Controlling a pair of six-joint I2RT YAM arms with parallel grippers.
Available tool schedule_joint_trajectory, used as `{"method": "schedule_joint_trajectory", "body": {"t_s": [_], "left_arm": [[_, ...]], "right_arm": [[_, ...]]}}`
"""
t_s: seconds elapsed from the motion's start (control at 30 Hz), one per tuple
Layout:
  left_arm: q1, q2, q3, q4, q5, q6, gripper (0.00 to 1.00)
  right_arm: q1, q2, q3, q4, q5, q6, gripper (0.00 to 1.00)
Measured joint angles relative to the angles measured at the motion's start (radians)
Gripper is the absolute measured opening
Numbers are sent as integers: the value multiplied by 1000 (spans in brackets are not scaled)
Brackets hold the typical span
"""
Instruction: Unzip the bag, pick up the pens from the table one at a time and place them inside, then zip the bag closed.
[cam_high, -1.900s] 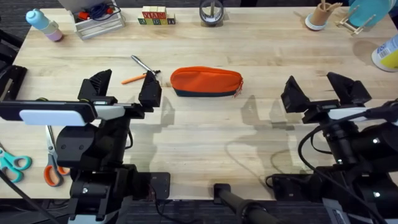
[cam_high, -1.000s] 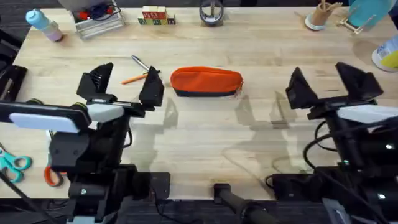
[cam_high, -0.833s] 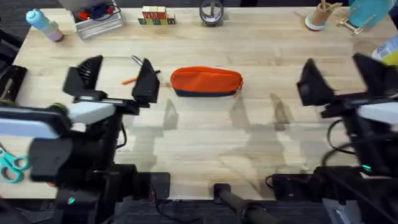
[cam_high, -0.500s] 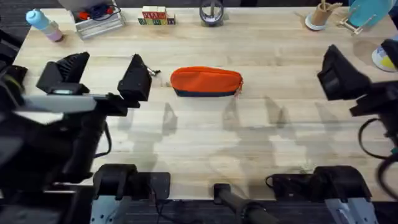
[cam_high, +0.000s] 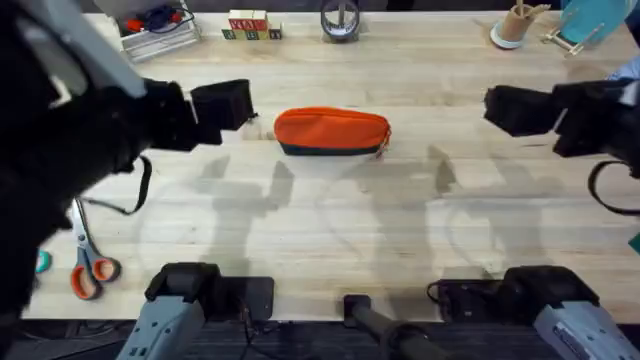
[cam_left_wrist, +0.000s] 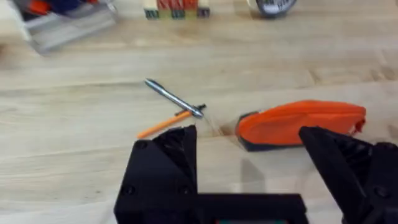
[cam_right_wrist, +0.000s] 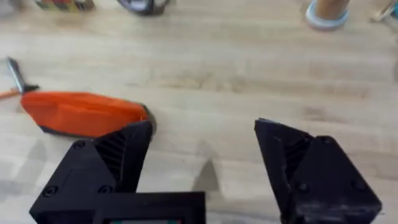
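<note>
Lying zipped on the plank table (cam_high: 330, 220), the oblong fabric bag (cam_high: 331, 131) (both jaws apart).

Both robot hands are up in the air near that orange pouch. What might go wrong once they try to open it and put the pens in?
Three risks, as guesses:
1. The bag lies loose on the table, so tugging the zipper may drag it rather than open it.
2. The silvery pen and orange pen meet at their ends, so the open left gripper could nudge or grab both.
3. The pens lie close to the bag's end, where a finger could bump the fabric.
</note>
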Motion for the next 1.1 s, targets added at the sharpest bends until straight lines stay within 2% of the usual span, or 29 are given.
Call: {"method": "schedule_joint_trajectory", "body": {"t_s": [0.1, 0.33, 0.87, 0.93, 1.1], "left_arm": [[0, 79, 27, -15, 36, 0, 993], [0, 205, 32, 51, 77, -1, 993], [0, 232, 33, 47, 67, 4, 993], [0, 232, 33, 56, 79, 37, 992], [3, 232, 33, 73, 196, 213, 990]], "right_arm": [[0, 49, 1, -19, -9, 3, 998], [0, 95, 1, -18, -13, 3, 998], [0, 95, 1, -8, -14, 3, 998], [0, 95, 1, -8, -14, 3, 998], [0, 95, 1, -8, -14, 4, 998]]}}
